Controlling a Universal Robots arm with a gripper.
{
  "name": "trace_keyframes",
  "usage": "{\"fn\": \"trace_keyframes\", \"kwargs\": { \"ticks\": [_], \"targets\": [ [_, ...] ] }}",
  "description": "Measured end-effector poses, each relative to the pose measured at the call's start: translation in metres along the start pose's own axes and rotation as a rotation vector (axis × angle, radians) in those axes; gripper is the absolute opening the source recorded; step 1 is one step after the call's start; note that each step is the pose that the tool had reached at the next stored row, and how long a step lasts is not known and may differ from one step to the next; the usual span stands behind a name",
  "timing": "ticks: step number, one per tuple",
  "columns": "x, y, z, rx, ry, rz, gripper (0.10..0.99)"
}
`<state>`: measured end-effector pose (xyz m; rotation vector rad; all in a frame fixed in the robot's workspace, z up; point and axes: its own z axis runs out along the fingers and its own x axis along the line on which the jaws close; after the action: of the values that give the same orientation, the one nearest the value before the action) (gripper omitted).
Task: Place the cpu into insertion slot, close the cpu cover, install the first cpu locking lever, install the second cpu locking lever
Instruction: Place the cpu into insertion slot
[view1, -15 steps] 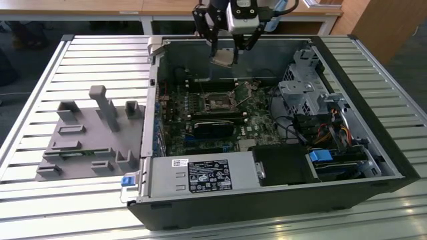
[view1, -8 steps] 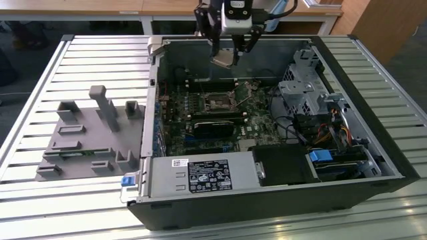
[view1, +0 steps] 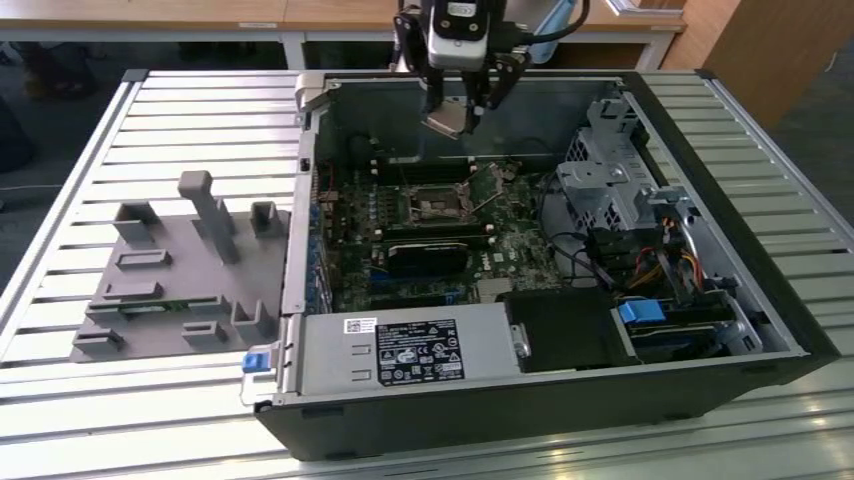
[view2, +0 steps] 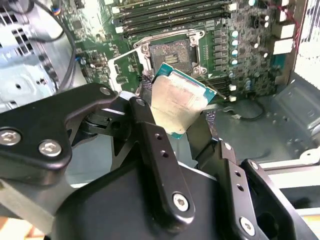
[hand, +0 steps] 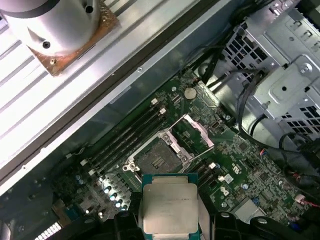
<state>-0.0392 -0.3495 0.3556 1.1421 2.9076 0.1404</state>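
My gripper (view1: 461, 108) hangs over the back of the open computer case, shut on the cpu (view1: 449, 122). The cpu (view2: 175, 102) is a silver-topped square chip with a teal rim, pinched by its edges between the two black fingers (view2: 150, 135) and tilted. It hovers well above the motherboard, apart from the insertion slot (view2: 170, 55), whose contact field lies bare. In the first wrist view the cpu (hand: 168, 207) sits just short of the insertion slot (hand: 157, 157). The cpu cover (hand: 200, 131), a silver frame plate, stands swung up beside the socket. A thin wire lever (view2: 216, 91) sticks out next to it.
The black case (view1: 747, 300) lies on a slatted metal table (view1: 160, 110). A drive cage (view1: 614, 190) with cables is on the exterior view's right, and a power supply (view1: 400, 350) at the front. Memory slots (view2: 170, 12) flank the socket. A grey fixture (view1: 187, 260) lies left of the case.
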Motion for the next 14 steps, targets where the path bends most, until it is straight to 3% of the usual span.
{"fn": "trace_keyframes", "kwargs": {
  "ticks": [13,14],
  "targets": [
    [-0.0001,-0.0004,0.0045,-0.004,-0.0212,0.230,0.529],
    [-0.0001,-0.0005,0.0062,-0.004,-0.0262,0.277,0.529]
  ]
}}
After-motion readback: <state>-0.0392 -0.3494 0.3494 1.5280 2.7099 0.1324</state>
